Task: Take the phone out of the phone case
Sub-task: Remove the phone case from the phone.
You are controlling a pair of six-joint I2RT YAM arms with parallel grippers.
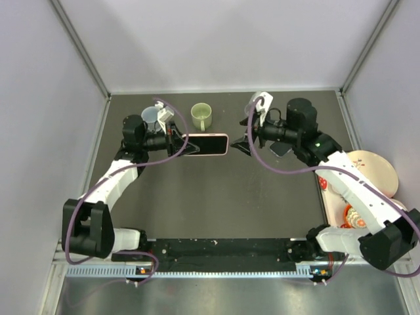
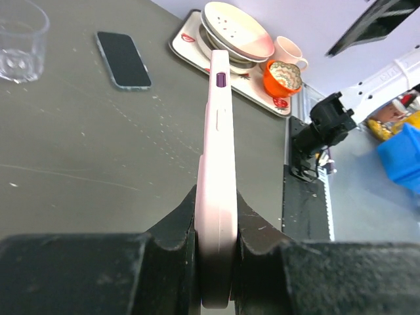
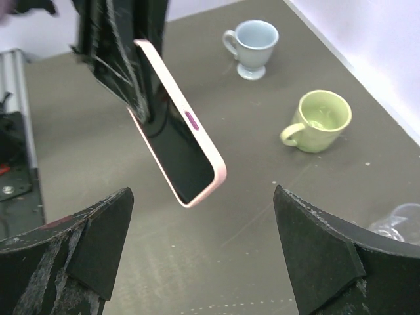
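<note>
A pink phone case (image 1: 207,144) with the dark phone (image 3: 176,141) in it hangs level above the table. My left gripper (image 1: 178,143) is shut on its left end. In the left wrist view the case (image 2: 218,151) runs edge-on away from the black fingers (image 2: 177,226), a purple button on its side. My right gripper (image 1: 241,146) is open, just off the case's right end and not touching it. In the right wrist view its two fingertips (image 3: 105,226) stand wide apart below the case's free end.
A green mug (image 1: 201,115) and a blue cup (image 3: 253,44) stand behind the case, with a clear glass (image 2: 20,39) nearby. A second dark phone (image 2: 123,59) lies flat on the table under my right arm. A tray (image 2: 187,34) of dishes sits at the right.
</note>
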